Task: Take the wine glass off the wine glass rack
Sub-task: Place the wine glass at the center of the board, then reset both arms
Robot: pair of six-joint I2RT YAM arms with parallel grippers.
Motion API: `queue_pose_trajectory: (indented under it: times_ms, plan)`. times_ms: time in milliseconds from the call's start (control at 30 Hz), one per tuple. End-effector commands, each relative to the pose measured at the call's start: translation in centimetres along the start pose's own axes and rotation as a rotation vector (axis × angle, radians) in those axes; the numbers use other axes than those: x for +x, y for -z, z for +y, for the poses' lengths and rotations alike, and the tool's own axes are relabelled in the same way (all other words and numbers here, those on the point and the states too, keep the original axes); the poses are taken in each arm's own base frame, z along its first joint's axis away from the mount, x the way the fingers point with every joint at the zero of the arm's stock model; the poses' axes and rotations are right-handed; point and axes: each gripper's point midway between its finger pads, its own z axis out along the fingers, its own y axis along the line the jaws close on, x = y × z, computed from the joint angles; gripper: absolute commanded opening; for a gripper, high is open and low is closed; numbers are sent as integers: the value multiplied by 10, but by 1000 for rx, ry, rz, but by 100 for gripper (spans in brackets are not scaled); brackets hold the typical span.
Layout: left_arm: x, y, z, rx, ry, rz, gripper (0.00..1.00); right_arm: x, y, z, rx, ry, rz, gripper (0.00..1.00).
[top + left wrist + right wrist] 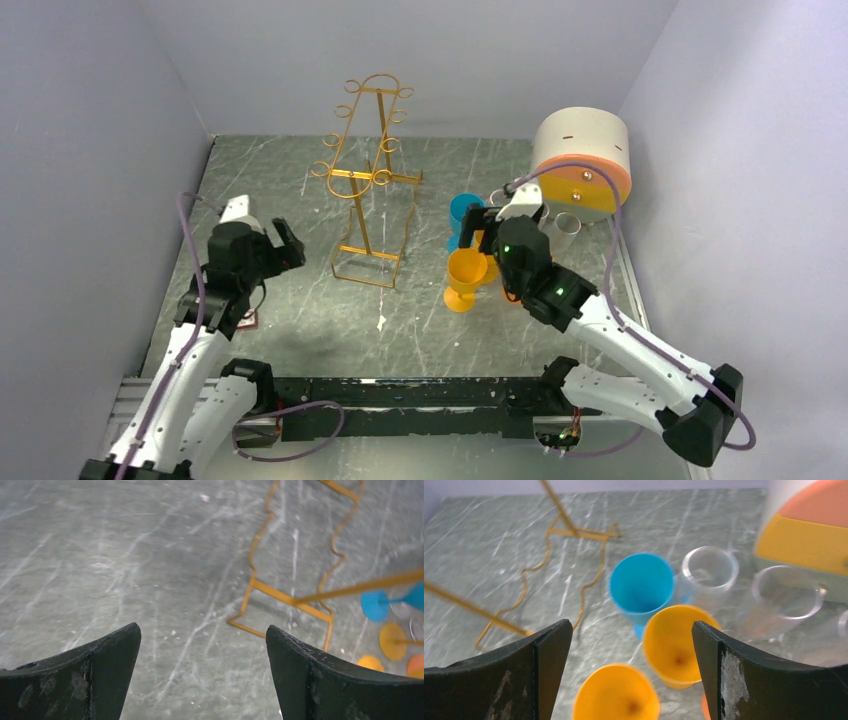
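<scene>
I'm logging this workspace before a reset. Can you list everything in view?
wine glass rack: one, gold-orange wire, standing mid-table toward the back.
blue glass: one, blue, upright, right of the rack.
orange glasses: at least two, orange-yellow, upright, nearest the right gripper.
clear glasses: at least two, transparent, beside the drum.
drum: one, white with an orange and yellow end, back right corner.
table: one, grey marbled.
left gripper: one, black, open over bare table.
right gripper: one, black, open above the glasses.
</scene>
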Motion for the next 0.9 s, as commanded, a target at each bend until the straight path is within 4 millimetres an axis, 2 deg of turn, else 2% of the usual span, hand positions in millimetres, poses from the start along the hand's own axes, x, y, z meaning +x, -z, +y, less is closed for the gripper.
queue_pose_trajectory:
  times_ms: [0,133,200,267,367,467,567,700,867]
  plan:
    - [-17,-6,19,23,120,-5,99,-21,-12,-28,21,-91,-18,95]
    - [-37,0,54,-48,189,-62,99,-29,-16,-68,99,-153,0,98]
    - [-56,11,63,-73,182,-120,99,-36,-19,-98,120,-244,-14,100]
    - [-77,26,67,-111,175,-177,99,-43,-19,-107,97,-277,-13,100]
    - [-111,54,56,-100,99,-263,99,-61,-16,-108,88,-207,-7,100]
    - [-130,79,46,-85,23,-320,99,-88,-1,-106,73,-117,-14,100]
    - [-139,102,44,-106,3,-379,99,-109,18,-109,87,-86,-72,100]
    - [-143,118,26,-31,-28,-423,99,-126,39,-76,-122,12,-96,100]
    - [-140,123,16,17,-40,-402,99,-138,58,-80,-90,-73,-163,100]
